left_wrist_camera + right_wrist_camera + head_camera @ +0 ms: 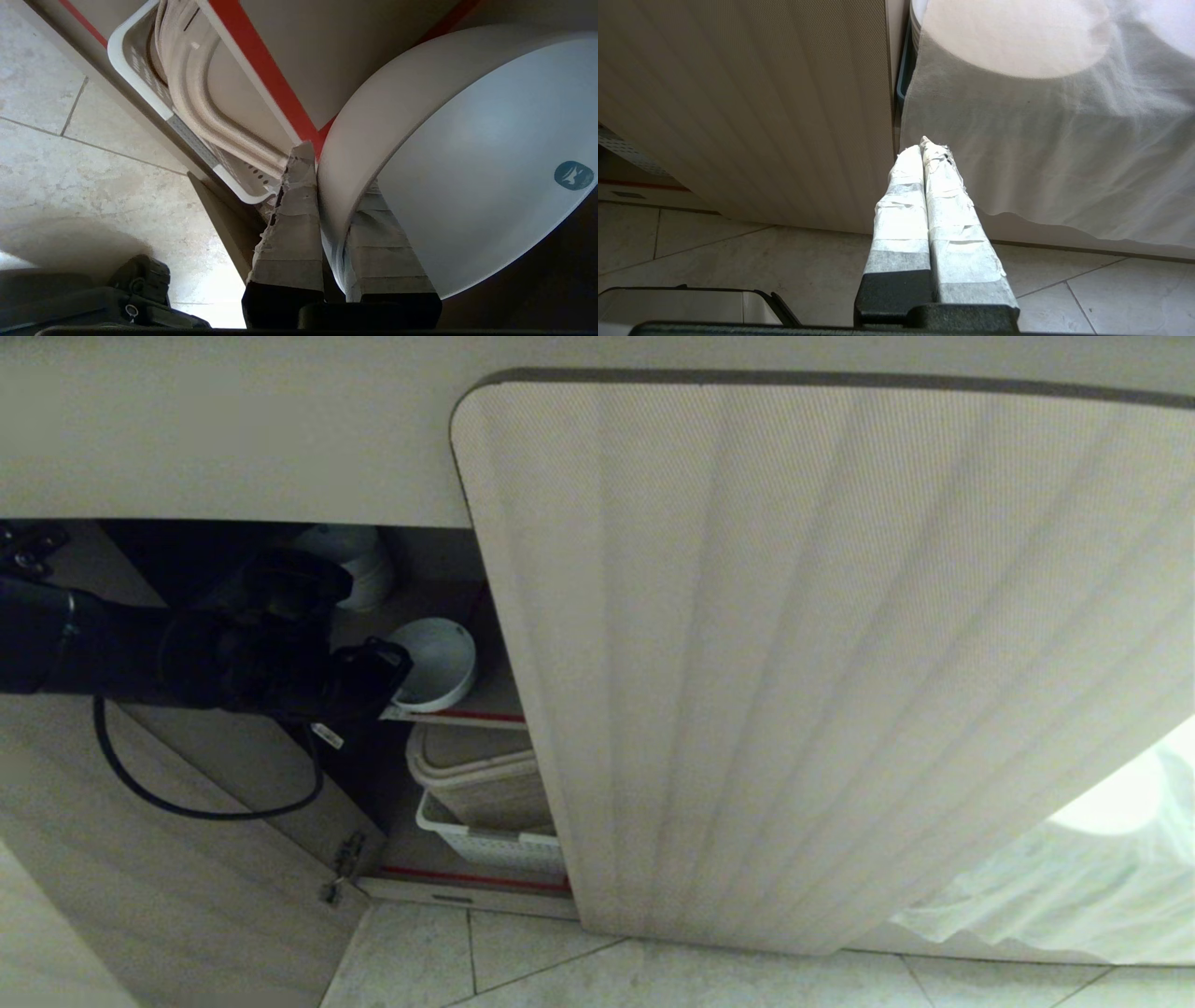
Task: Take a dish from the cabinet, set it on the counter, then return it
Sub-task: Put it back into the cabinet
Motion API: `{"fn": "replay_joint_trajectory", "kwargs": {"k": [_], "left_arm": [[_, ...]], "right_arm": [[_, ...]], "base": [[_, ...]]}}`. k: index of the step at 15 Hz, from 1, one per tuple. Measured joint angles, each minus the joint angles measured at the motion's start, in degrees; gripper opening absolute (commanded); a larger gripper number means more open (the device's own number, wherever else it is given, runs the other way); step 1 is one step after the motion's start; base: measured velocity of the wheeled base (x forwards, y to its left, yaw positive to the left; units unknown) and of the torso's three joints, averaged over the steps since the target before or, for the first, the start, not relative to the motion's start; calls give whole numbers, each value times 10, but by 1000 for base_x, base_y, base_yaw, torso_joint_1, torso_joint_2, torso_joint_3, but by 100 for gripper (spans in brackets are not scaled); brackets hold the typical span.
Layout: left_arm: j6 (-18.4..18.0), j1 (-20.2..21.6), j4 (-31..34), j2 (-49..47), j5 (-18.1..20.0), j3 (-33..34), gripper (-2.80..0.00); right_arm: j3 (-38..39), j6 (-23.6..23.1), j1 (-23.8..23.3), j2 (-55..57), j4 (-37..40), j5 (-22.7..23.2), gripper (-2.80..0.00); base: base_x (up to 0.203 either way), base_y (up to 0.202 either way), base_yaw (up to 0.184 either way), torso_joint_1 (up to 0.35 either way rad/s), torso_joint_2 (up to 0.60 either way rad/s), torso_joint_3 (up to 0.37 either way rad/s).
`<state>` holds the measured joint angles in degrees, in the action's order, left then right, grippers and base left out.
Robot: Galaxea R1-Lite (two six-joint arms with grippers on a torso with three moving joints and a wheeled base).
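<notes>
The dish (434,663) is a small white bowl, tilted with its hollow toward me, at the front edge of the cabinet's upper shelf (467,716). My left gripper (397,677) reaches in through the open left side and is shut on the dish's rim. In the left wrist view one taped finger (292,224) lies outside the dish's (467,163) wall and the other inside, the left gripper (336,172) straddling the rim. The cabinet's fluted right door (794,663) hangs closed. The counter's pale front edge (233,439) runs above. My right gripper (924,144) is shut and empty, low before the fluted door.
A stack of white bowls (359,565) stands deeper on the upper shelf. Below, a white perforated basket (485,840) holds beige tubs (476,775). The open left door (140,821) swings out beside my arm. A white cloth (1074,887) hangs at the right above the tiled floor (607,971).
</notes>
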<state>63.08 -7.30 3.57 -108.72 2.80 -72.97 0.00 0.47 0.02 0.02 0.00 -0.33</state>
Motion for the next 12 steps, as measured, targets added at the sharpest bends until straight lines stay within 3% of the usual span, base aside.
{"fn": "replay_joint_trajectory", "kwargs": {"k": [12], "left_arm": [[0,-1,6,-30,6,-43,-280]], "right_arm": [[0,0,0,0,0,0,-280]], "base": [[0,0,0,0,0,0]]}}
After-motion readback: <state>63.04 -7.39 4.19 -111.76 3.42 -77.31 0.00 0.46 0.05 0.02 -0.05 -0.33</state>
